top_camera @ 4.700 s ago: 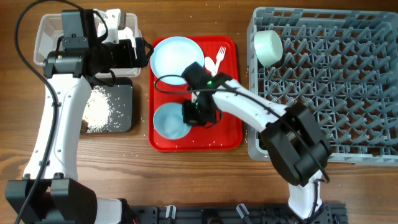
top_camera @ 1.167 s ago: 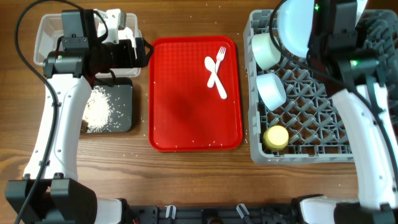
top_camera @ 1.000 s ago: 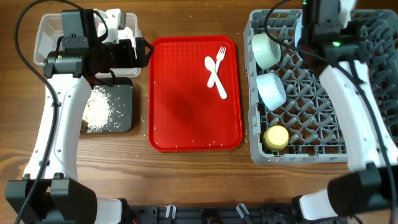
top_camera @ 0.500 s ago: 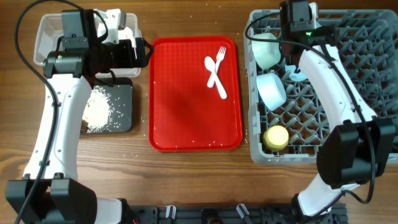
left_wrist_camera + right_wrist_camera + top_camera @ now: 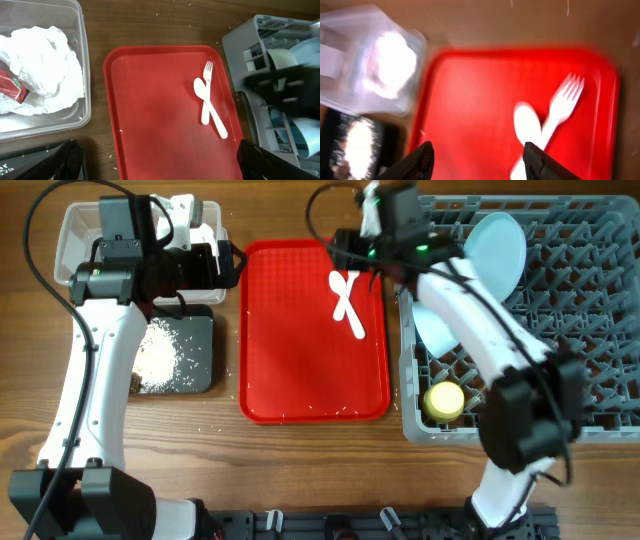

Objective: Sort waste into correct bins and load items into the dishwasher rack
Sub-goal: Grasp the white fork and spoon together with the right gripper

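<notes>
The white fork (image 5: pixel 352 272) and spoon (image 5: pixel 345 305) lie crossed on the red tray, also seen from the right wrist as the fork (image 5: pixel 565 102) and spoon (image 5: pixel 526 122). My right gripper (image 5: pixel 343 252) (image 5: pixel 480 165) hovers over the tray's far end, open, with nothing between its fingers. The pale blue plate (image 5: pixel 497 250) stands on edge in the grey dishwasher rack (image 5: pixel 590 330), with the blue bowl (image 5: pixel 435 330) and yellow cup (image 5: pixel 445 400). My left gripper (image 5: pixel 228 265) (image 5: pixel 160 167) is wide open and empty beside the clear tub (image 5: pixel 85 65), which holds the napkin (image 5: pixel 45 65) and red wrapper (image 5: pixel 11 85).
The black tray (image 5: pixel 200 355) with rice scraps (image 5: pixel 160 355) sits in front of the clear tub. The red tray (image 5: pixel 300 370) lies between the bins and the rack. My right arm stretches across the rack's left side, covering part of it.
My right arm has swung left from the rack to the far end of the red tray, leaving the plate standing in the rack. The left arm has not moved.
</notes>
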Controlling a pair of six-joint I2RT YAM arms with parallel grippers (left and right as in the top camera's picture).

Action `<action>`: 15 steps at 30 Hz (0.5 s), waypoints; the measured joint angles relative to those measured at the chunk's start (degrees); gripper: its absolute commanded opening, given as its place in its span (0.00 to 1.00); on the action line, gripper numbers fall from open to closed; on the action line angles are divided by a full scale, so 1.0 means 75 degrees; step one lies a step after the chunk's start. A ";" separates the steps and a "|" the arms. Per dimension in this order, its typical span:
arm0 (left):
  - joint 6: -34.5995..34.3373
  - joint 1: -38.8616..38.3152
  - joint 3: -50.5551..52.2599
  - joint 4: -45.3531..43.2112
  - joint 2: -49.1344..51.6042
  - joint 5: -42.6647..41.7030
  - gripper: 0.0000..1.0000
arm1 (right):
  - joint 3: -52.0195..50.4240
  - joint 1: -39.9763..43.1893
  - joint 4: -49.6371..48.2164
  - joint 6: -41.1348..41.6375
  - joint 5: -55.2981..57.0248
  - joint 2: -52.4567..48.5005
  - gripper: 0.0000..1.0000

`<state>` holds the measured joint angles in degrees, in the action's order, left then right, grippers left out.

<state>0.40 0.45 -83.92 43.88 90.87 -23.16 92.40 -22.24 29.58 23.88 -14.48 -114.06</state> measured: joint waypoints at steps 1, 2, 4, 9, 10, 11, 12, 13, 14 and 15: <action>0.0000 0.0000 0.0000 0.0006 0.0000 0.0000 1.00 | 0.0000 -0.0070 0.0111 0.0143 0.0044 -0.0297 0.55; -0.0003 0.0000 0.0000 0.0003 0.0000 0.0000 1.00 | 0.0000 -0.0122 0.0216 0.0233 0.0082 -0.0545 0.55; 0.0000 0.0000 0.0000 0.0006 0.0000 0.0000 1.00 | -0.0023 -0.0277 0.0460 0.0542 0.0187 -0.1207 0.55; 0.0000 0.0000 0.0000 0.0003 0.0000 0.0000 1.00 | -0.0029 -0.0315 0.0606 0.1294 0.0845 -0.1300 0.57; -0.0003 0.0000 0.0000 0.0006 0.0000 0.0000 1.00 | -0.0029 -0.0315 0.0618 0.1338 0.1046 -0.1300 0.57; -0.0003 0.0000 0.0000 0.0003 0.0000 0.0000 1.00 | -0.0029 -0.0315 0.0685 0.1367 0.1265 -0.1300 0.57; 0.0000 0.0000 0.0000 0.0006 0.0000 0.0000 1.00 | -0.0029 -0.0315 0.0714 0.1381 0.1393 -0.1300 0.57; 0.0000 0.0000 0.0000 0.0003 0.0000 0.0000 1.00 | -0.0029 -0.0315 0.0714 0.1384 0.1550 -0.1300 0.57; 0.0000 0.0000 0.0000 0.0003 0.0000 0.0000 1.00 | -0.0029 -0.0315 0.0714 0.1384 0.1664 -0.1300 0.56; 0.0000 0.0000 0.0000 0.0006 0.0000 0.0000 1.00 | -0.0029 -0.0315 0.0714 0.1384 0.1760 -0.1300 0.56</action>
<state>0.40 0.45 -83.92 43.92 90.87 -23.16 92.18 -24.60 34.94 34.26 -1.28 -123.81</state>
